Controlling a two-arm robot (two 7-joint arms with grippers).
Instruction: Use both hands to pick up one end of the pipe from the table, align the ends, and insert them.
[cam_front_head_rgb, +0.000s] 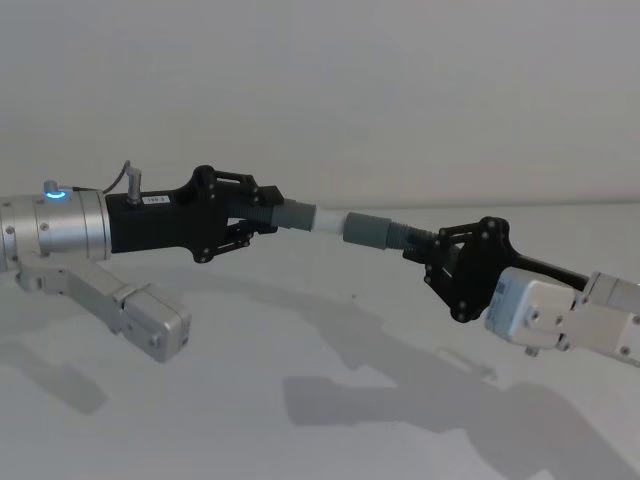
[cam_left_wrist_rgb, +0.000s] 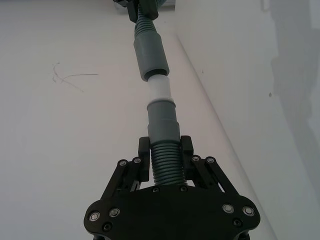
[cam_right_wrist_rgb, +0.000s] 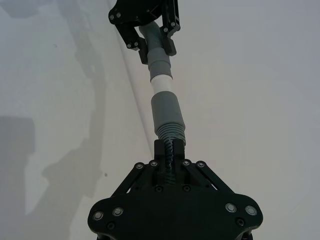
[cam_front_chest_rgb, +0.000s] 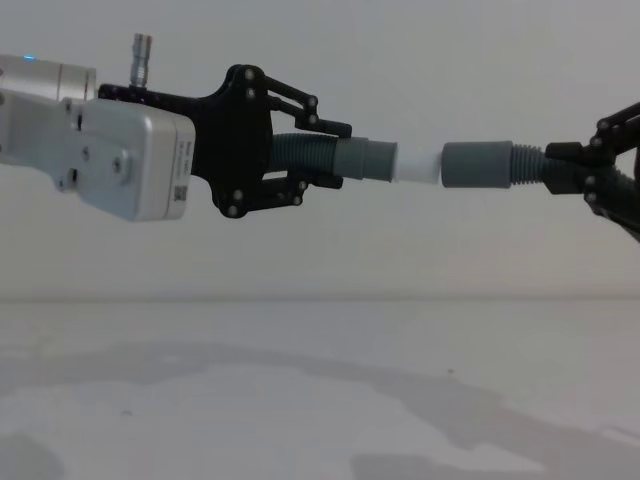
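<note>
Both hose pieces are held in the air above the table (cam_front_chest_rgb: 320, 400) so their cuffs can meet end to end. The left gripper (cam_front_chest_rgb: 325, 152) is clamped on the ribbed hose (cam_front_chest_rgb: 310, 155) just behind its cuff with the white tip (cam_front_chest_rgb: 415, 165). The right gripper (cam_front_head_rgb: 425, 250) grips the other ribbed piece (cam_right_wrist_rgb: 169, 142), whose grey cuff (cam_front_chest_rgb: 475, 165) sits right ahead of its jaws. The chest view shows the tip at the cuff's mouth, barely entered; the left wrist view shows the two lined up.

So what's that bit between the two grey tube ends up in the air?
A white tip. In the chest view it sticks out of the left gripper's grey cuff and meets the right gripper's cuff.
</note>
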